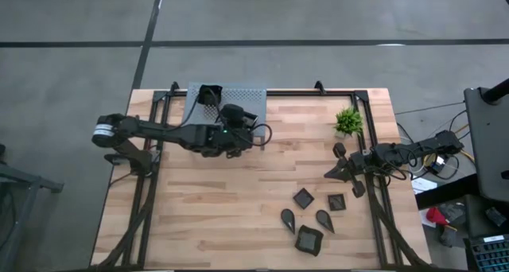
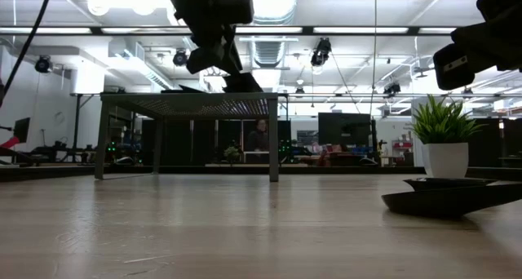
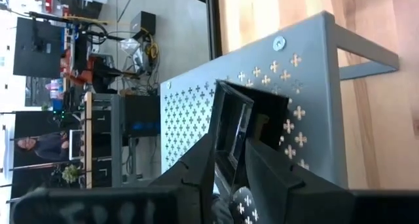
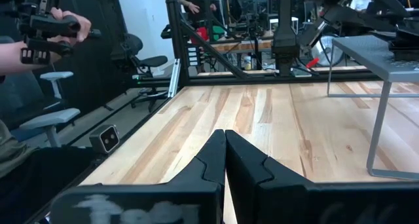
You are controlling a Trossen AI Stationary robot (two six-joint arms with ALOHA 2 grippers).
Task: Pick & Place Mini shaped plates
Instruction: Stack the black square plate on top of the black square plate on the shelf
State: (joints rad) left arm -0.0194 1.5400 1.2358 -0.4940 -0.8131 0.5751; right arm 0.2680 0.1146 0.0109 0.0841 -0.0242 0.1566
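The left gripper [image 3: 229,162] is clamped on a small black plate [image 3: 237,129] over the grey stand [image 1: 227,97], so one's nearly placed, while five plates [image 1: 308,238] wait on the table [image 1: 207,224] and the right gripper [image 4: 225,152] idles, fingers together.

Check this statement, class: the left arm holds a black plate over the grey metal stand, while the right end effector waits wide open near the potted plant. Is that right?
One detail is wrong. The right end effector is shut, not wide open; the right wrist view shows its fingers pressed together. The rest stands: the left end effector holds a black plate over the grey metal stand, and the right arm waits near the potted plant.
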